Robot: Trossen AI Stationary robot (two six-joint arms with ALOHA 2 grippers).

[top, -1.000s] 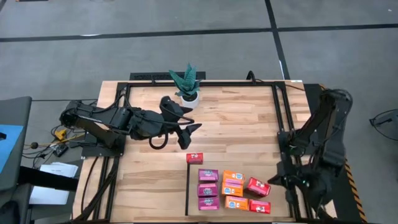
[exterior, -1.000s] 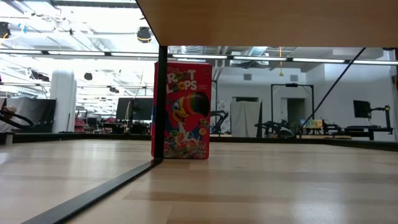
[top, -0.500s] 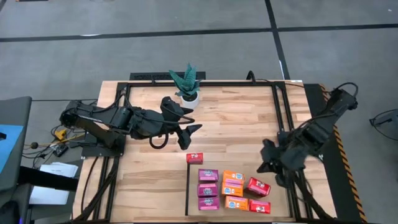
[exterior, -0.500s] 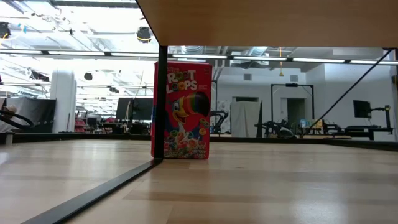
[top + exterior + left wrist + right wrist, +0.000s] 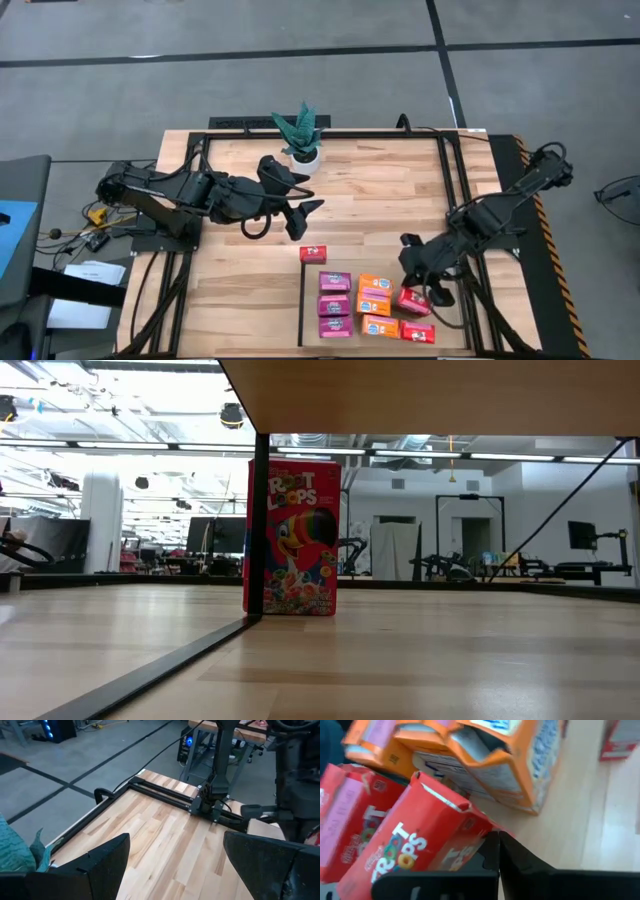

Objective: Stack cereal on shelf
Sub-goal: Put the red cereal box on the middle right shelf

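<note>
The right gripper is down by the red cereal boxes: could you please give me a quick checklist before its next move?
1. Right gripper at the tilted red box: ok.
2. Its jaws open for a grasp: not ok, they are shut.
3. That box lying square with the others: not ok, it is skewed.
4. Left gripper clear of the boxes: ok, open over mid-table.
5. One red box upright at the shelf edge: ok.
6. Bare shelf space: ok.

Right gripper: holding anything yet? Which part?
Nothing held. The right gripper is shut, fingers together, beside a tilted red cereal box. The left gripper is open and empty over the table.
</note>
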